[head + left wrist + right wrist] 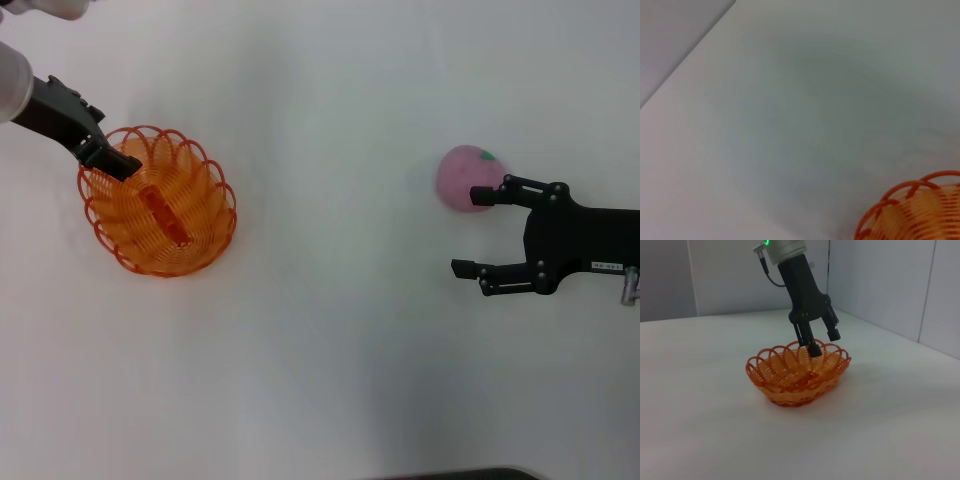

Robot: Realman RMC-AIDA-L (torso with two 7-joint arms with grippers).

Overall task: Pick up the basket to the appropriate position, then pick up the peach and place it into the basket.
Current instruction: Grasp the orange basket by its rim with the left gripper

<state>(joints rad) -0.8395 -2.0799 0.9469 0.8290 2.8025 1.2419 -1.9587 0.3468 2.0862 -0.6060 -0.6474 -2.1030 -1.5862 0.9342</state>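
Note:
The orange basket (pixel 160 205) sits at the left of the white table, also seen in the right wrist view (pixel 797 372) and at a corner of the left wrist view (pixel 912 210). My left gripper (pixel 106 157) comes down on its far left rim, one finger inside and one outside (pixel 823 341), open astride the rim. The pink peach (pixel 466 177) with a green mark lies at the right. My right gripper (pixel 470 232) is open just in front of the peach, its upper fingertip (pixel 482 195) above the fruit's near edge.
The white table (pixel 320 330) is bare between basket and peach. A dark edge (pixel 470 474) shows at the front. Grey wall panels (pixel 880 285) stand behind the table in the right wrist view.

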